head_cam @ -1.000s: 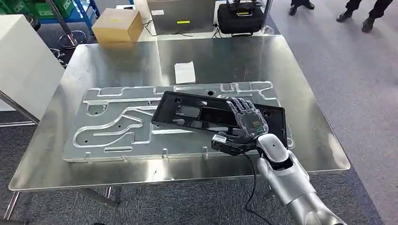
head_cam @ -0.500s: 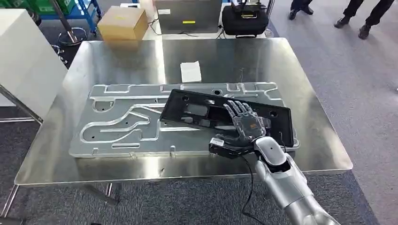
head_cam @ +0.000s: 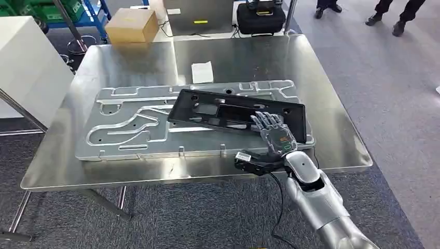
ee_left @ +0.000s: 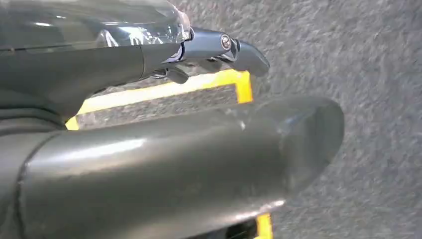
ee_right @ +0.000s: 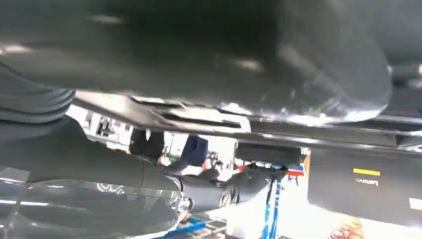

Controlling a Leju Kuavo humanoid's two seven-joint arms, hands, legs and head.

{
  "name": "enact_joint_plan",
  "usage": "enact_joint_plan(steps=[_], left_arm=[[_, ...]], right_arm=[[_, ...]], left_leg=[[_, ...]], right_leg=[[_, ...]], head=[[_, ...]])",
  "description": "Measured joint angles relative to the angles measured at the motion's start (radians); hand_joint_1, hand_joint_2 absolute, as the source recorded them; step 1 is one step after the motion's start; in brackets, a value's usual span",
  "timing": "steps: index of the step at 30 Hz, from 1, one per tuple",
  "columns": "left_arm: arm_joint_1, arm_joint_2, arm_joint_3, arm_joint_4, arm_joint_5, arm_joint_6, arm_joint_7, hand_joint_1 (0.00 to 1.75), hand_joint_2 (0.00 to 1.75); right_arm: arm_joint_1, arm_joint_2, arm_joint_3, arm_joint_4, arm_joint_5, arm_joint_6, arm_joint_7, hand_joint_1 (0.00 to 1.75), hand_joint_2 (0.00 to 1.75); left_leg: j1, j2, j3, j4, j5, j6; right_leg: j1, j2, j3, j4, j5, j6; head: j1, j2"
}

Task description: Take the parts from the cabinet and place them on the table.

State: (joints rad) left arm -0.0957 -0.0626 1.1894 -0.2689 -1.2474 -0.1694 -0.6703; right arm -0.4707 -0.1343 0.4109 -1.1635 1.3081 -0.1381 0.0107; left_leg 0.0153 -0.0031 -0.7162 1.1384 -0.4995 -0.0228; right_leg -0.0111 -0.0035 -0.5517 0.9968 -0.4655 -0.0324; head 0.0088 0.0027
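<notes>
where right robot hand covers black part, contact unclear.

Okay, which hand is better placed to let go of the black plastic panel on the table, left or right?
Right. The right hand already rests on the black plastic panel lying on the grooved metal plate. The left hand hangs over carpet.

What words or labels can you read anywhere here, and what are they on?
"Lenovo", seen upside down, below a yellow sticker on the grey box.
Yellow label on the grey case: too small to read.
White paper on the table: nothing legible.
Right hand back panel: markings too blurred.
</notes>
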Motion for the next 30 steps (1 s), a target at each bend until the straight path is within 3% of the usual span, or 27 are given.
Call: enact_joint_plan(steps=[1,2,3,4,5,6,7,8,10,12,13,15,16,17,18,19,21,22,23,24,26,30], left_arm=[[-0.001,0.0,0.0,0.0,0.0,0.0,0.0,0.0,0.0],[-0.001,0.0,0.0,0.0,0.0,0.0,0.0,0.0,0.0],[-0.001,0.0,0.0,0.0,0.0,0.0,0.0,0.0,0.0],[-0.001,0.0,0.0,0.0,0.001,0.0,0.0,0.0,0.0],[-0.001,0.0,0.0,0.0,0.001,0.0,0.0,0.0,0.0],[-0.002,0.0,0.0,0.0,0.001,0.0,0.0,0.0,0.0],[-0.003,0.0,0.0,0.0,0.001,0.0,0.0,0.0,0.0],[-0.007,0.0,0.0,0.0,0.001,0.0,0.001,0.0,0.0],[-0.008,0.0,0.0,0.0,0.002,0.0,0.0,0.0,0.0],[-0.006,0.0,0.0,0.0,0.002,0.0,0.002,0.0,0.0],[-0.007,-0.004,0.0,0.0,0.002,0.0,0.001,0.0,0.0],[-0.01,-0.004,0.0,0.0,0.002,0.0,0.001,0.0,0.0],[-0.009,-0.005,-0.001,0.0,0.002,0.0,0.001,0.0,0.0],[-0.008,-0.005,-0.001,0.0,0.002,0.0,0.001,0.0,0.0],[-0.008,-0.005,-0.001,0.0,0.002,0.0,0.001,0.0,0.0],[-0.008,-0.005,-0.001,0.0,0.002,0.0,0.001,0.0,0.0],[-0.008,-0.006,-0.002,0.0,0.002,0.0,0.001,0.0,0.0],[-0.009,-0.008,-0.002,0.0,0.002,0.0,0.001,0.0,0.0],[-0.009,-0.008,-0.002,0.0,0.002,0.0,0.001,0.0,0.0],[-0.008,-0.009,-0.003,0.0,0.002,0.0,0.0,0.0,0.0],[-0.009,-0.009,-0.005,0.0,0.003,0.0,0.0,0.0,0.0],[-0.009,-0.009,-0.006,0.0,0.003,0.0,0.0,0.0,0.0]], right_arm=[[0.002,0.0,0.0,0.0,0.001,0.0,-0.001,0.0,0.0],[0.004,0.0,0.0,0.0,0.001,0.0,-0.001,0.0,0.0],[0.007,0.0,0.0,0.0,0.002,0.0,-0.001,0.0,0.0],[0.009,0.0,0.0,0.0,0.002,0.0,-0.001,0.0,0.0],[0.01,0.0,0.0,0.0,0.002,0.0,-0.001,0.0,0.0],[0.01,0.0,0.0,0.0,0.003,0.0,-0.001,0.0,0.0],[0.009,0.0,0.0,0.0,0.005,0.0,-0.001,0.0,0.0],[0.009,0.0,0.0,-0.002,0.007,0.0,-0.001,0.0,0.0],[0.009,0.0,0.0,-0.003,0.008,0.0,-0.001,0.0,0.0],[0.011,0.0,0.001,-0.003,0.009,0.0,-0.001,0.0,0.0],[0.012,-0.001,0.0,-0.003,0.009,0.0,-0.001,0.0,0.0],[0.011,-0.001,0.0,-0.003,0.01,0.0,-0.001,0.0,0.0],[0.013,-0.001,0.0,-0.003,0.01,0.0,-0.001,0.0,0.0],[0.014,-0.001,0.0,-0.003,0.011,0.0,-0.001,0.0,0.0],[0.017,-0.001,0.0,-0.003,0.012,0.0,-0.001,0.0,0.0],[0.019,-0.001,0.0,-0.003,0.013,0.0,-0.001,0.0,0.0],[0.019,-0.001,0.0,-0.003,0.013,0.0,-0.001,0.0,0.0],[0.018,-0.001,0.0,-0.004,0.013,0.0,-0.001,0.0,0.0],[0.017,-0.001,0.0,-0.009,0.013,-0.001,-0.001,0.0,0.0],[0.017,-0.001,0.0,-0.013,0.013,-0.001,-0.001,0.0,0.0],[0.017,-0.001,0.001,-0.014,0.016,-0.001,-0.001,0.0,0.0],[0.017,-0.001,0.001,-0.014,0.018,-0.001,-0.001,0.0,0.0]], left_leg=[[0.0,0.0,-0.015,0.077,-0.052,-0.003],[0.0,0.0,-0.025,0.146,-0.078,-0.006],[0.0,0.0,-0.019,0.183,-0.068,-0.007],[0.0,0.0,0.005,0.175,-0.04,-0.007],[0.0,0.0,0.051,0.127,0.0,-0.004],[0.0,0.0,0.104,0.06,0.023,-0.001],[-0.001,-0.001,0.169,-0.024,0.021,0.004],[-0.008,-0.001,0.229,-0.116,-0.02,0.01],[-0.011,-0.003,0.221,-0.13,-0.02,0.019],[-0.01,-0.001,0.212,-0.135,-0.002,0.035],[-0.003,0.008,0.207,-0.14,0.013,0.042],[-0.004,0.009,0.179,-0.141,0.04,0.058],[-0.005,0.009,0.163,-0.14,0.052,0.057],[-0.005,0.009,0.147,-0.139,0.064,0.057],[-0.005,0.01,0.129,-0.137,0.075,0.055],[-0.005,0.01,0.11,-0.134,0.087,0.053],[-0.005,0.01,0.079,-0.126,0.105,0.047],[-0.005,0.01,0.069,-0.121,0.113,0.043],[-0.009,0.008,0.061,-0.117,0.12,0.036],[-0.01,0.008,0.058,-0.115,0.127,0.031],[-0.008,0.009,0.057,-0.123,0.145,0.021],[-0.007,0.009,0.057,-0.127,0.15,0.018]], right_leg=[[0.002,0.0,-0.014,0.001,0.012,-0.001],[0.004,0.0,-0.031,0.002,0.023,-0.001],[0.005,0.0,-0.048,0.005,0.034,0.0],[0.005,0.0,-0.063,0.008,0.044,0.003],[0.005,0.0,-0.079,0.012,0.053,0.006],[0.005,0.0,-0.092,0.016,0.06,0.008],[0.005,0.0,-0.101,0.023,0.066,0.012],[0.01,0.0,-0.111,0.03,0.071,0.019],[0.007,-0.002,-0.11,0.027,0.088,0.032],[0.009,0.0,-0.113,0.021,0.107,0.045],[0.002,0.006,-0.119,0.03,0.09,0.049],[0.001,0.005,-0.153,0.127,-0.041,0.056],[-0.002,0.005,-0.171,0.199,-0.094,0.06],[-0.002,0.004,-0.184,0.268,-0.126,0.064],[-0.003,0.004,-0.187,0.315,-0.125,0.066],[-0.004,0.004,-0.166,0.318,-0.092,0.067],[-0.005,0.004,-0.081,0.224,-0.024,0.064],[-0.005,0.004,-0.017,0.142,-0.019,0.06],[0.0,0.004,0.051,0.047,-0.06,0.054],[0.002,0.006,0.068,0.0,-0.074,0.049],[0.007,0.005,0.057,0.005,-0.063,0.042],[0.009,0.004,0.055,0.008,-0.061,0.039]], head=[[0.002,0.0],[0.001,0.0],[0.001,0.0],[0.001,0.0],[0.001,0.0],[0.001,0.0],[0.0,0.0],[0.001,0.0],[0.002,0.0],[-0.001,0.0],[-0.003,0.0],[0.005,0.0],[0.005,0.0],[0.004,0.0],[0.005,0.0],[0.005,0.0],[0.005,0.0],[0.005,0.0],[0.006,0.0],[0.003,0.0],[0.007,0.0],[0.005,0.0]])
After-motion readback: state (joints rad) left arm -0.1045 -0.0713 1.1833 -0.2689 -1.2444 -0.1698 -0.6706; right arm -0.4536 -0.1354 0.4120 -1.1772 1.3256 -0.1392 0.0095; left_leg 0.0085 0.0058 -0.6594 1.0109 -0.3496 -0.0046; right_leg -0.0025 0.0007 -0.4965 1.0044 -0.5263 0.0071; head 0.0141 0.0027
